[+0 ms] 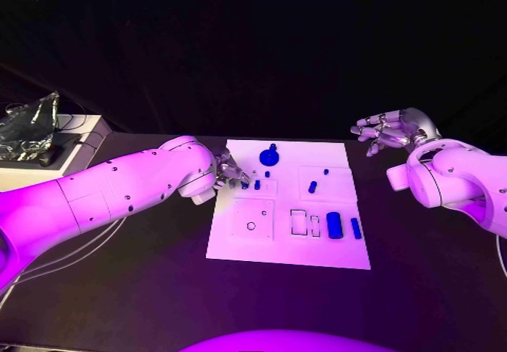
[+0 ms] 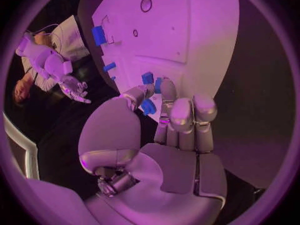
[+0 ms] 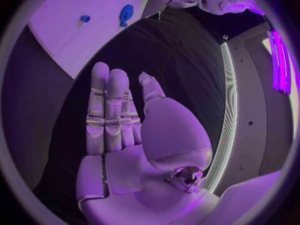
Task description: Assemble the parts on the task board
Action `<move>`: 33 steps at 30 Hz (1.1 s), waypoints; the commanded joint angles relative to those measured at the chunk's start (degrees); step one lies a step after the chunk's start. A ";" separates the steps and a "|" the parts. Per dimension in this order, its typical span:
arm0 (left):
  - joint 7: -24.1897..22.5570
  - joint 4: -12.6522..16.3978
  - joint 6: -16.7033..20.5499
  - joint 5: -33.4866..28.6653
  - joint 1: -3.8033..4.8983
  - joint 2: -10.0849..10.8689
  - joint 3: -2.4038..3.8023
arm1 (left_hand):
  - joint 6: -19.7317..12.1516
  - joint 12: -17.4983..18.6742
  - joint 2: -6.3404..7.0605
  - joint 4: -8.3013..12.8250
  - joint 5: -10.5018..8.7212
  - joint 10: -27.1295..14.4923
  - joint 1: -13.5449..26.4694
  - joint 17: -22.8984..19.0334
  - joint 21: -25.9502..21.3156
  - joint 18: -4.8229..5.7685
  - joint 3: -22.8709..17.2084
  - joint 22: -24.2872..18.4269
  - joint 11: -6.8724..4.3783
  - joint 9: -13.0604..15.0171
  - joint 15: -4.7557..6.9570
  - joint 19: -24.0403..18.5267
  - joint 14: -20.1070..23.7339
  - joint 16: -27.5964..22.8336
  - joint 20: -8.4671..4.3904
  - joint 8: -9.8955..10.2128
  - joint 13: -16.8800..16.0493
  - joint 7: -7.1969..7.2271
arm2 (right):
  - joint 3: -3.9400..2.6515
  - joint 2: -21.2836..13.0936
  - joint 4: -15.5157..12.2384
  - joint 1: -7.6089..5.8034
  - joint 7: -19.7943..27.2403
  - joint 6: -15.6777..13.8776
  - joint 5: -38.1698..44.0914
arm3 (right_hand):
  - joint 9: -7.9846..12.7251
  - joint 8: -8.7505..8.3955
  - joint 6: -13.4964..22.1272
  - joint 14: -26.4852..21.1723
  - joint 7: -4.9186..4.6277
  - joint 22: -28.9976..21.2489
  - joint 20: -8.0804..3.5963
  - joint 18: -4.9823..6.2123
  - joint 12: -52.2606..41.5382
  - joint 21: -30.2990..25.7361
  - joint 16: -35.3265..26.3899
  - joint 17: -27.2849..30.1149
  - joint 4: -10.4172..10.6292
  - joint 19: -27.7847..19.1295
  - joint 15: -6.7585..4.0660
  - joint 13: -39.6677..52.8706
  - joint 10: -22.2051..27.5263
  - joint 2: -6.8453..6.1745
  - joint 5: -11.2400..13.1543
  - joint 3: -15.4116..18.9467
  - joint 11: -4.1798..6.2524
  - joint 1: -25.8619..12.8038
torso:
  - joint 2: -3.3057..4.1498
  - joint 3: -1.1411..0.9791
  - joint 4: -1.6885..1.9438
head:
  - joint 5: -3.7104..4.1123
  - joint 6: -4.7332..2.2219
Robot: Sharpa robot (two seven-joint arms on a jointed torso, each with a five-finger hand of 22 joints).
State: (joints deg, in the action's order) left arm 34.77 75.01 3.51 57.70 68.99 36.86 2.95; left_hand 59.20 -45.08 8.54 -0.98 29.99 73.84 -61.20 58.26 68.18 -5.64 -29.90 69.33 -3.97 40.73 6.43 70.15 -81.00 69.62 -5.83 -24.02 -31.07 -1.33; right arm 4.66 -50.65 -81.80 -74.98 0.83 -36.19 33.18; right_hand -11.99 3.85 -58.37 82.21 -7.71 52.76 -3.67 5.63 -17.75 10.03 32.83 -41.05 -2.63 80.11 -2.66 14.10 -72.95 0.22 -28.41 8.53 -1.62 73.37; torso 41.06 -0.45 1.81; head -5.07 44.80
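Pinching a small blue block (image 2: 149, 106) at the flat white board's (image 1: 330, 253) left edge, my left hand (image 1: 224, 173); right hand (image 1: 389, 130) empty, fingers apart.

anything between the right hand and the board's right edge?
No, bare black table lies between the right hand and the task board edge, seen in the head view.

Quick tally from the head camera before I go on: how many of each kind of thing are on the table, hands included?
Blue parts: 8
White task board: 1
Hands: 2, left hand and right hand
Total: 11
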 commanded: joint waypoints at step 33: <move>0.99 -0.91 -2.68 4.67 -0.30 -0.76 -0.16 | 1.19 0.06 -0.69 7.25 -0.07 -0.16 -0.37 -0.17 0.01 0.59 -7.34 0.44 -0.12 7.94 0.15 0.19 -0.15 -0.23 0.39 0.24 -0.55 0.79 | -0.03 -0.17 -0.14 0.00 1.63 1.78 -0.23 | 0.11 -0.18 -0.05 0.25 -0.24 -0.13 0.09 -0.57 0.21 0.37 -0.24 -0.04 -0.05 -0.37 -0.05 -0.06 -0.31 0.43 -0.46 0.13 0.01 -0.21 | 0.05 -0.04 0.04 | 0.09 0.71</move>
State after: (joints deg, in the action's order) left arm 35.42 73.99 2.41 61.81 68.79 36.24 2.88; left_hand 59.21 -45.08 8.33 -0.93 29.63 73.93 -61.40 58.14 68.17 -5.64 -29.95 69.72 -3.80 41.42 6.42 70.14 -80.99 69.62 -5.83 -23.57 -31.58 -1.30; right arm 4.66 -50.82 -81.87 -74.98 1.56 -35.39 32.87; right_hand -11.94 3.85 -58.47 82.21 -7.61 52.71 -3.67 5.62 -17.76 10.03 32.83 -41.03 -2.63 80.12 -2.65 14.11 -72.95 0.22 -28.53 8.53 -1.63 73.37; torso 41.13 -0.45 1.80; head -4.98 45.42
